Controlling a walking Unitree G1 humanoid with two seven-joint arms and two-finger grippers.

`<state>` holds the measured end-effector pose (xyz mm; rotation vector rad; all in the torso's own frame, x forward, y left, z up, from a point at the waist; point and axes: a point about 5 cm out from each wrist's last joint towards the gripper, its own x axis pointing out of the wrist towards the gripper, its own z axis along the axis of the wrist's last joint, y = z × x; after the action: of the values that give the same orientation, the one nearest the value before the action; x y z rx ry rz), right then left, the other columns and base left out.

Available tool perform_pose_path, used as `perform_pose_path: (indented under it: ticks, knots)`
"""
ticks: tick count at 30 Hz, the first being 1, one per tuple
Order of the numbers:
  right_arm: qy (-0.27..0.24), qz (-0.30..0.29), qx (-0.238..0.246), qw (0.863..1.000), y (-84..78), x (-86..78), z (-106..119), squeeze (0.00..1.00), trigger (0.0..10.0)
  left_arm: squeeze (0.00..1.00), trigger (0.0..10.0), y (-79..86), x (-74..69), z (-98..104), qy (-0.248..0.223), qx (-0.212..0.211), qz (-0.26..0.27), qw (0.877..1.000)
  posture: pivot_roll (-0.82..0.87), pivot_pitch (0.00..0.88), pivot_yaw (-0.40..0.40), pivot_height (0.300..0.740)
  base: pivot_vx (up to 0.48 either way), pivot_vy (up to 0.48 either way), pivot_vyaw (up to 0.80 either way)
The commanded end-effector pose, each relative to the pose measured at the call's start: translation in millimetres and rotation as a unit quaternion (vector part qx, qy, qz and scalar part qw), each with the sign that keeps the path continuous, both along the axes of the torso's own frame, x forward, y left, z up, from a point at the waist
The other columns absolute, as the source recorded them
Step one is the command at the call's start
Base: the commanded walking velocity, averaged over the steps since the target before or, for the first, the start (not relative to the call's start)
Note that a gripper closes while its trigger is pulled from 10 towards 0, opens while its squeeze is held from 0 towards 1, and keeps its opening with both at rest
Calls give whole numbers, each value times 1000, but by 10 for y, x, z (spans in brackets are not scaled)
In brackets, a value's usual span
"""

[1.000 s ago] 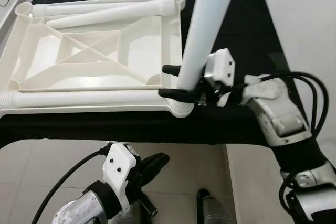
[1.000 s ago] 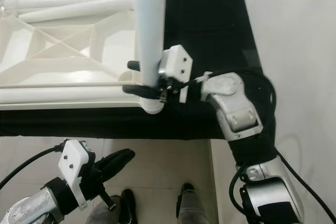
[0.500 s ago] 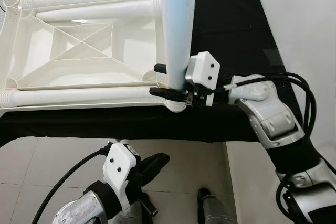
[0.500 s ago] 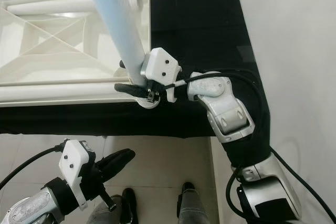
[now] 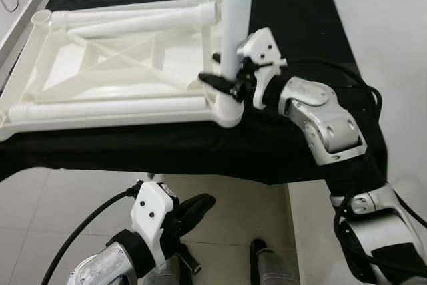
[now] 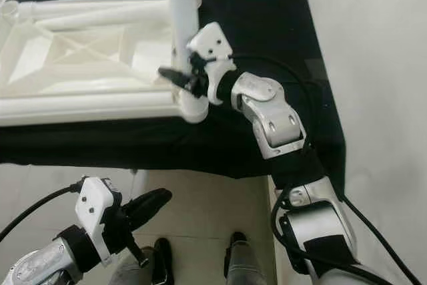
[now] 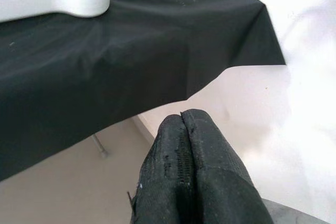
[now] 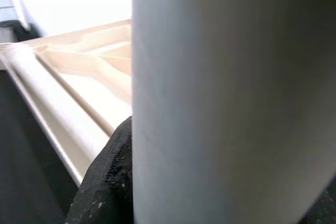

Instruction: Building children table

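Right gripper [image 5: 227,85] clamps the white leg [image 5: 235,25], now swung from tilted to upright at the tabletop [image 5: 100,78] 5 o'clock corner socket; seating appears underway.

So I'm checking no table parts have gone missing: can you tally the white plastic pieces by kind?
Upturned tabletop: 1
Upright leg, held by the right gripper at the tabletop's near right corner socket: 1
Loose legs lying in the tabletop, far edge, diagonal beside it, near edge: 3
Total: 5 pieces
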<state>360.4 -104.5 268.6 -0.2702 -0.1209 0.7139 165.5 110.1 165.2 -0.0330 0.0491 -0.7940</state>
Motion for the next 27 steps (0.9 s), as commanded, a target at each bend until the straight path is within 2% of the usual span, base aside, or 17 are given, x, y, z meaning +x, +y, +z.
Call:
perform_pose_path:
  ticks: [1,2,3,4,5,6,7,9,10,14,16,20,22,23,24,25,27]
  knots:
    - [117,-216,-38,969,-395,41,-733,0,10000,0,10000,-4,-27,-63,18,1,1,1000,83,387,-9,740,0,0,0]
    - [104,-288,9,952,-376,-80,-805,0,10000,0,10000,-7,-33,-65,18,1,2,1000,85,383,-21,740,0,0,0]
    - [104,-288,9,952,-376,-80,-805,0,10000,0,10000,-7,-33,-65,18,1,2,1000,85,383,-21,740,0,0,0]
    - [97,-340,41,935,-390,-180,-849,0,10000,0,10000,-9,-36,-67,18,1,3,1000,85,383,-21,740,0,0,0]
    - [97,-340,41,935,-390,-180,-849,0,10000,0,10000,-9,-36,-67,18,1,3,1000,85,383,-21,740,0,0,0]
    - [118,-382,56,915,-132,-502,-1099,0,10000,0,10000,-14,-26,-69,18,-2,6,1000,92,380,-16,740,0,0,0]
    - [125,-387,56,912,-49,-567,-1149,0,10000,0,10000,-15,-20,-69,17,-2,7,1000,92,380,-16,740,0,0,0]
    - [111,-392,60,911,7,-559,-1123,0,10000,0,10000,-20,-14,-73,16,-1,8,1000,99,374,-13,740,0,0,0]
    - [82,-395,63,913,43,-458,-1027,0,10000,0,10000,-26,-7,-82,15,0,10,1000,101,367,-10,740,0,0,0]
    - [53,-390,64,917,83,-335,-894,0,10000,0,10000,-39,1,-101,16,-1,9,1000,98,358,-15,740,0,0,0]
    - [54,-382,70,920,88,-319,-884,0,10000,0,10000,-42,3,-102,16,-2,9,1000,97,357,-18,740,0,0,0]
    - [76,-335,80,936,117,-300,-896,0,10000,0,10000,-50,14,-109,16,-3,10,1000,93,350,-19,740,0,0,0]
    - [75,-333,84,936,118,-311,-888,0,10000,0,10000,-52,15,-110,16,-3,10,1000,93,350,-19,740,0,0,0]
    - [65,-296,89,949,97,-289,-818,0,10000,0,10000,-57,22,-113,16,-3,11,1000,95,347,-17,740,0,0,0]
    - [60,-279,85,955,75,-270,-789,0,10000,0,10000,-56,24,-114,16,-3,11,1000,95,347,-17,740,0,0,0]
    - [60,-279,85,955,75,-270,-789,0,10000,0,10000,-56,24,-114,16,-3,11,1000,95,347,-17,740,0,0,0]
    - [60,-243,91,964,41,-230,-747,0,10000,0,10000,-55,28,-118,15,-3,11,1000,93,345,-17,740,0,0,0]
